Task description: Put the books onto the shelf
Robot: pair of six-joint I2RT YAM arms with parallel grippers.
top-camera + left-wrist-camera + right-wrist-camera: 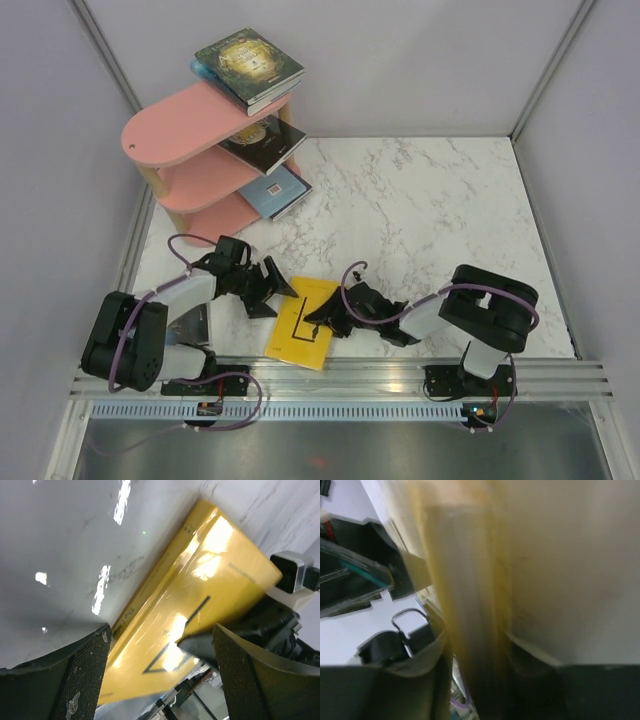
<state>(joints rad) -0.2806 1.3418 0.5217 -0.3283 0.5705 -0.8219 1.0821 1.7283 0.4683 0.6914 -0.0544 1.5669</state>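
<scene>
A yellow book (300,330) lies on the marble table near the front edge. My left gripper (280,298) stands open at its left side. In the left wrist view the book's spine and cover (200,585) lie between and beyond the wide-apart left fingers (75,675). My right gripper (322,322) straddles the book's right edge (470,580). One jaw touches the edge and a thin gap shows at the other. The pink shelf (165,135) at the back left carries dark books (250,62) on top, another dark book (265,142) in the middle and a light blue book (276,190) at the bottom.
A dark grey book (197,322) lies partly under my left arm. A metal rail (400,375) runs along the table's front edge just below the yellow book. Grey walls enclose the table on three sides.
</scene>
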